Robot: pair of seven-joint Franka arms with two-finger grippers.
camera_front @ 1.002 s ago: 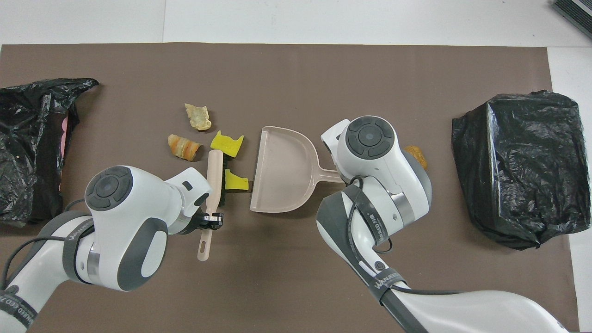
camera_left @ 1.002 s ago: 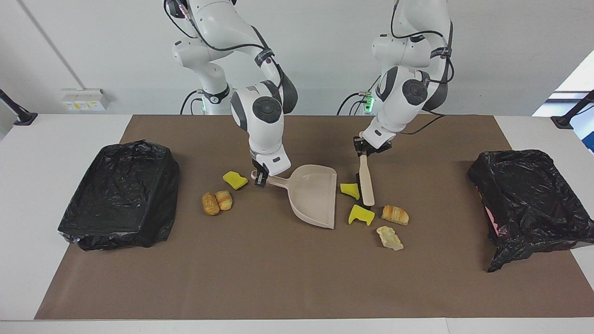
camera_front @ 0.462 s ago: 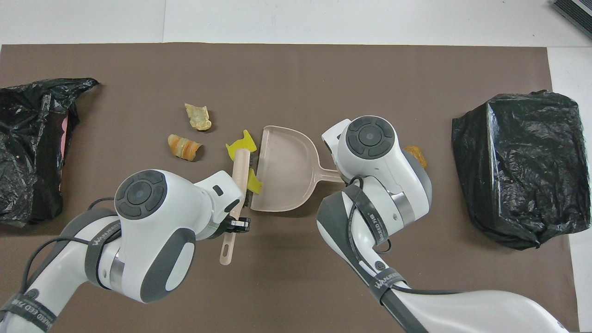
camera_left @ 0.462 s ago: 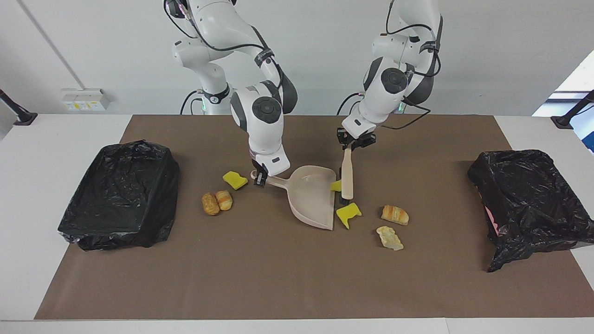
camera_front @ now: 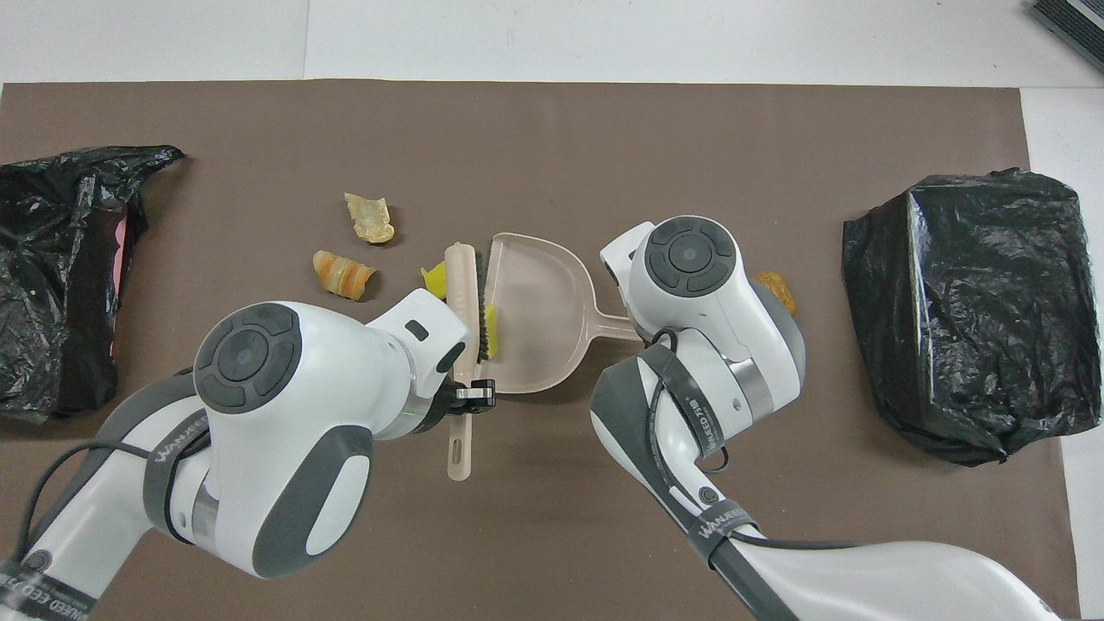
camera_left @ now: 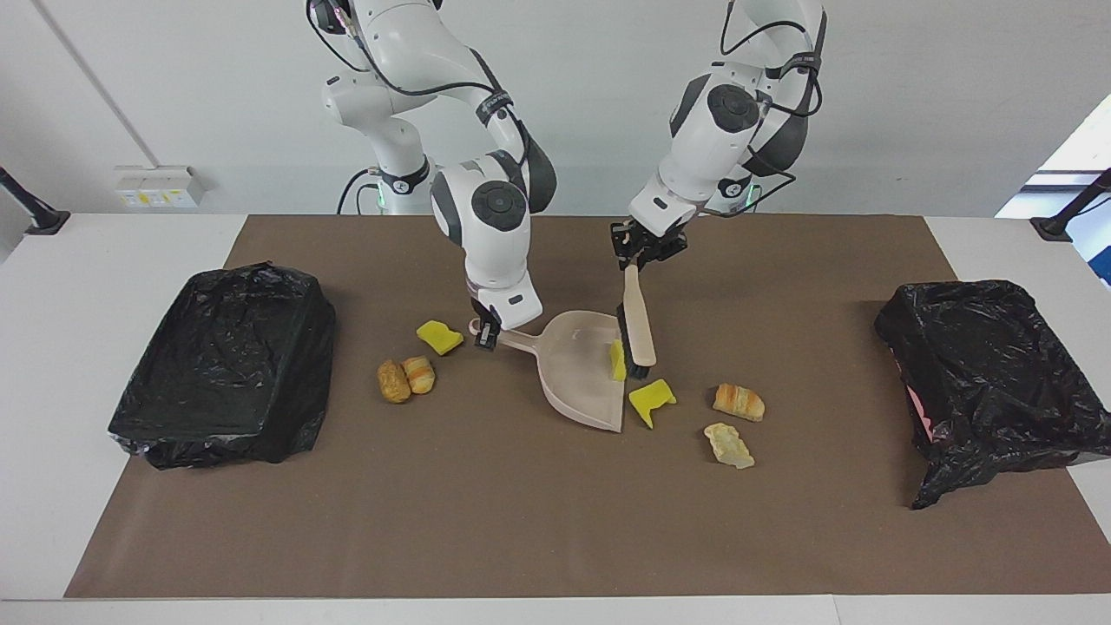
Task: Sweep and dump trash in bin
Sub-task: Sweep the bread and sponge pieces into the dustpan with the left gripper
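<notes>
Bright even light, soft shadows, sharp focus

White arms point(camera_left: 486, 217), grey joints, black cables.

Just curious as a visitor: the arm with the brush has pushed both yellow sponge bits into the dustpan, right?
Not quite: only one yellow sponge bit is in the dustpan. The other lies on the mat just outside its open edge, as the facing view shows. The left gripper does hold the brush.
</notes>
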